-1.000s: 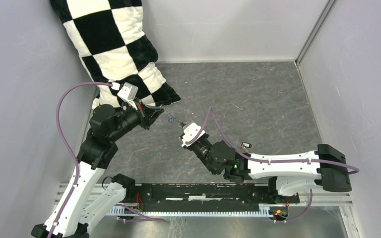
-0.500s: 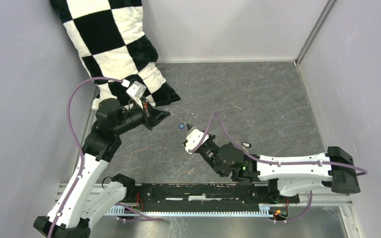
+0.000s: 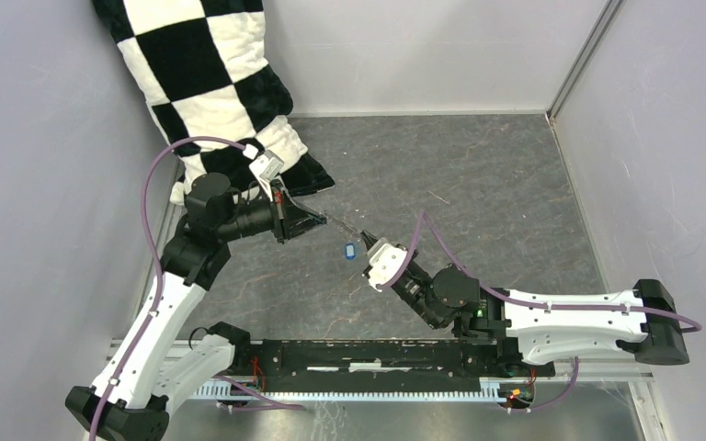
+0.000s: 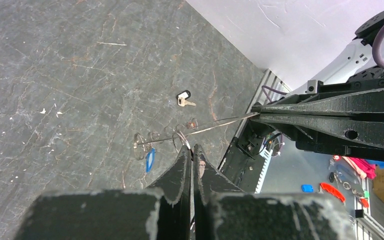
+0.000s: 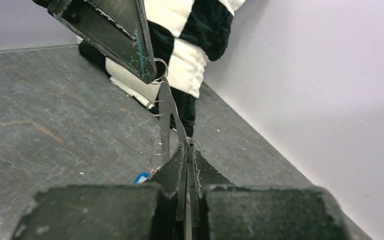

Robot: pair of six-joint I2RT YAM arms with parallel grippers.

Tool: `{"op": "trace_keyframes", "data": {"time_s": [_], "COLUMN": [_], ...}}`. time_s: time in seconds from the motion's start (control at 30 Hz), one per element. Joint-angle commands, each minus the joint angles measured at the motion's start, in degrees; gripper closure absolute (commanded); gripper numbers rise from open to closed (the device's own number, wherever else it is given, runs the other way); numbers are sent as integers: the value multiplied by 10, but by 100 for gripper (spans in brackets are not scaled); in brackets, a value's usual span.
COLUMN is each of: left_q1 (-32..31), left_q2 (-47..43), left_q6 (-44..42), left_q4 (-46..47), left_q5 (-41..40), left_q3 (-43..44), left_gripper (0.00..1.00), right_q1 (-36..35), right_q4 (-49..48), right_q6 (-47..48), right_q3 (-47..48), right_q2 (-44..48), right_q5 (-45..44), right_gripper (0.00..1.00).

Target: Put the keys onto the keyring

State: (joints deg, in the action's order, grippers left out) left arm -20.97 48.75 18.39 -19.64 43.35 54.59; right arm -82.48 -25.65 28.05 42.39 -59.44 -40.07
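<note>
Top external: my left pincer (image 3: 322, 219) and right pincer (image 3: 368, 242) have drifted mainly to the right, both clenched on the keyring (image 4: 215, 124), which is stretched between them above mid-bench. The blue key (image 3: 350, 250) hangs from it, so I judge it threaded; the dark key (image 4: 183, 98) lies loose.

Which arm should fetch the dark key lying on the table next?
Right, probably. The dark key lies on the table toward the right arm, beyond the stretched keyring. Both jaws are shut on that wire, so the right gripper would let go while the left gripper holds it.
</note>
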Motion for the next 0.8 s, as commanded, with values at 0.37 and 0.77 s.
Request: {"op": "trace_keyframes", "data": {"time_s": [0.37,0.77], "left_q1": [-6,-6], "left_q2": [-88,-85], "left_q6": [-226,-405], "left_q4": [55,-37], "left_q5": [148,237], "left_q3": [8,48], "left_gripper": [98,98], "right_q1": [5,10], "right_q4": [-24,155], "right_q6": [-206,-211], "right_q3": [4,125], "right_q2": [12,46], "right_q5": [182,388], "right_gripper": [99,65]}}
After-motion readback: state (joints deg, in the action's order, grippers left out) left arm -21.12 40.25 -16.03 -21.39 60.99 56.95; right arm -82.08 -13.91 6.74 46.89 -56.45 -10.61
